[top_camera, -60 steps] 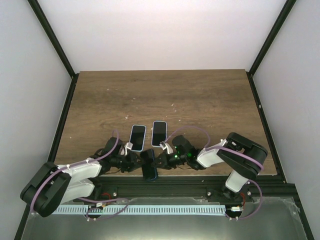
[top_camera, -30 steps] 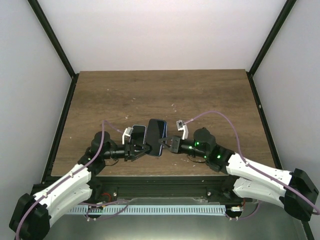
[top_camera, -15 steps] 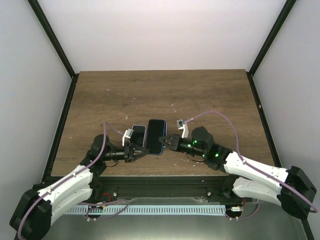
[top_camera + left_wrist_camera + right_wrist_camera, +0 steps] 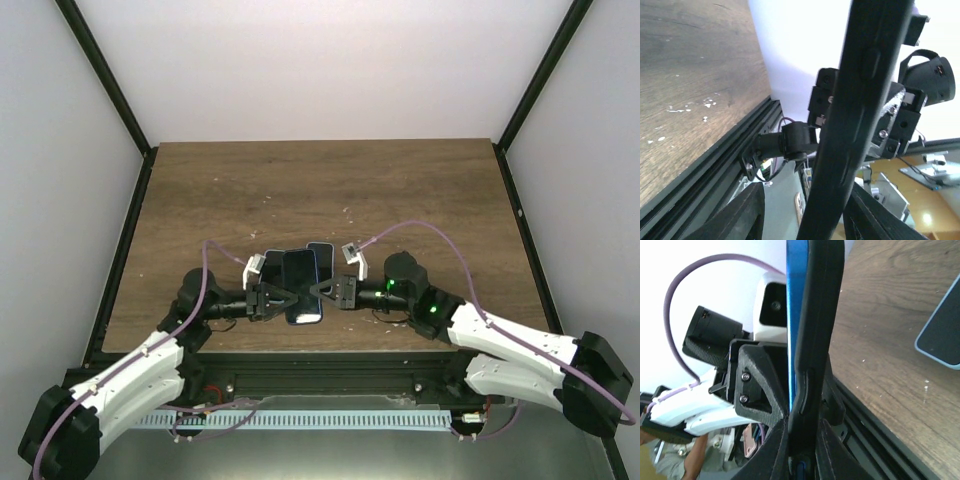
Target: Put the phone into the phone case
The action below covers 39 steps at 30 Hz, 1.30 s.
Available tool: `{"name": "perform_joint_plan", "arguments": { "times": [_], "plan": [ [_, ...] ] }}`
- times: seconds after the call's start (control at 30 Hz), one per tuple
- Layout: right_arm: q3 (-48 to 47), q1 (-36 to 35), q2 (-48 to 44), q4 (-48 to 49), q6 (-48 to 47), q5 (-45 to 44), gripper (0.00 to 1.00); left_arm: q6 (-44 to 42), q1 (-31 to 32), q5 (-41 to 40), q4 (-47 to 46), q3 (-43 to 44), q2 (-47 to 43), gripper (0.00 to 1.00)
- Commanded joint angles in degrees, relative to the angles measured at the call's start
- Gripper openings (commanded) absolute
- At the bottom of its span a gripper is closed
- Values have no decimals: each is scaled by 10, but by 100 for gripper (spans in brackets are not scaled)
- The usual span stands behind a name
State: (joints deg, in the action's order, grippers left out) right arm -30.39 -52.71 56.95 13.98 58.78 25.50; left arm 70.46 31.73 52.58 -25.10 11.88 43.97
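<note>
Right gripper (image 4: 320, 291) is clamped on one edge of the black rubbery phone case (image 4: 301, 287), with the flat blue phone (image 4: 794, 315) lying against the case's inner face, both held off the brown wooden table (image 4: 400, 190). Opposite it, the left gripper (image 4: 281, 297) straddles the case's other edge, jaws apart.

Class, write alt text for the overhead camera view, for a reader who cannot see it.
Two white-and-black robot arms, left and right, meet above the near edge of a brown wooden table, jaws at either side of a dark rectangular phone and case. Two light-blue-rimmed phones lie flat just behind it.
</note>
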Motion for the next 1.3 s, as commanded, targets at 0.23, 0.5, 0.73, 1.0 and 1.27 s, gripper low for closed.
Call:
{"name": "perform_joint_plan", "arguments": {
  "times": [0.23, 0.5, 0.73, 1.0, 1.27],
  "plan": [
    [-47, -3, 4, 40, -38, 90, 11, 26, 1, -11, -117, 4, 7, 18],
    [-33, -3, 0, 26, -25, 114, 43, -3, 1, -19, -106, 22, 2, 9],
    [0, -3, -20, 29, -4, 136, 53, -49, 1, -36, -96, 50, 3, 6],
    [3, -2, -17, 21, -2, 147, 57, -50, 2, -40, -124, 54, 20, 3],
    [1, -3, -18, -4, 7, 138, 15, -115, 1, -74, -56, 53, -2, 0]
  ]
}}
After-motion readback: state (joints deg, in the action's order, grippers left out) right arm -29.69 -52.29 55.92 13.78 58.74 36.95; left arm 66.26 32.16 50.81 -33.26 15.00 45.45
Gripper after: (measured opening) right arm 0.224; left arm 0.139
